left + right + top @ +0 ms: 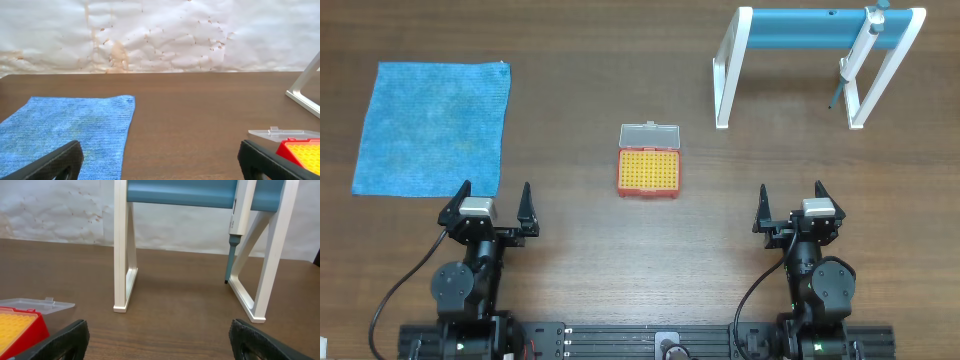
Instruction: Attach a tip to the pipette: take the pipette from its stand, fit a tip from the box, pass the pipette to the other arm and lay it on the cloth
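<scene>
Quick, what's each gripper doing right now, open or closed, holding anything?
Left gripper: open, holding nothing.
Right gripper: open, holding nothing.

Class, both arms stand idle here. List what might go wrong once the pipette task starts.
The pipette hangs close beside a leg of the stand; the right gripper might bump that leg while grasping it.
The tip box sits loose on the table; pressing into a tip may shift it.
The cloth lies far left, so a handover to the left gripper is needed, where the pipette may slip.
</scene>
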